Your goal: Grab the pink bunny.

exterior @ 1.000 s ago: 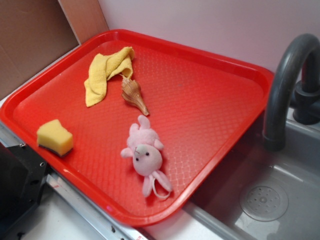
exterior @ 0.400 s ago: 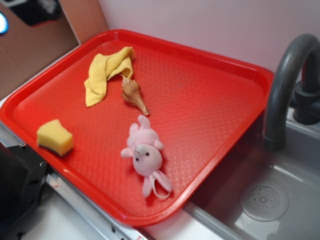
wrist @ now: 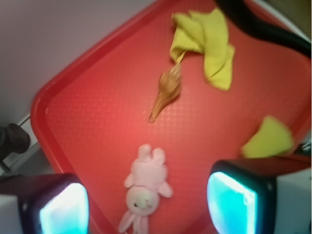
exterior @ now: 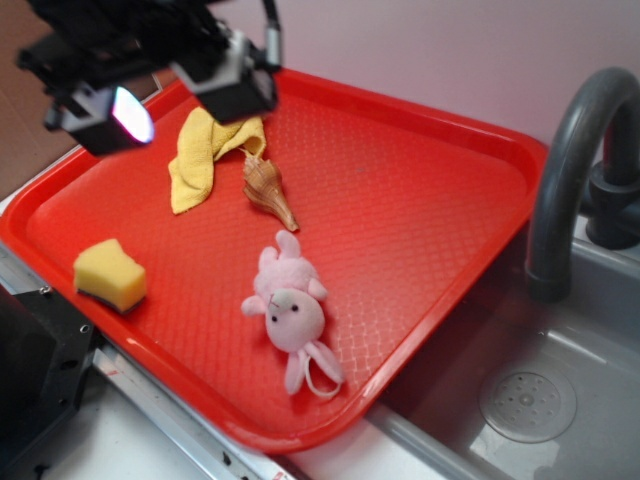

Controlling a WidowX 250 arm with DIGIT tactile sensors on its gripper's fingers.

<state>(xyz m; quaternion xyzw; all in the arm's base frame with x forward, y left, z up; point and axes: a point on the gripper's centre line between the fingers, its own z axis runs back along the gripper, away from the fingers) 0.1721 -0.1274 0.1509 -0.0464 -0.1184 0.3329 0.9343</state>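
The pink bunny lies flat on the red tray, near the tray's front edge, with its ears pointing toward that edge. My gripper hangs high over the tray's back left part, above the yellow cloth, well apart from the bunny. It is open, its two fingers wide apart with lit pads and nothing between them. In the wrist view the bunny shows far below, between the two fingers of the gripper.
A tan spiral seashell and a crumpled yellow cloth lie behind the bunny. A yellow sponge sits at the tray's left front. A grey faucet and sink stand to the right.
My arm has swung in from the top left and now hangs over the back left of the tray. The bunny and the other things have not moved.
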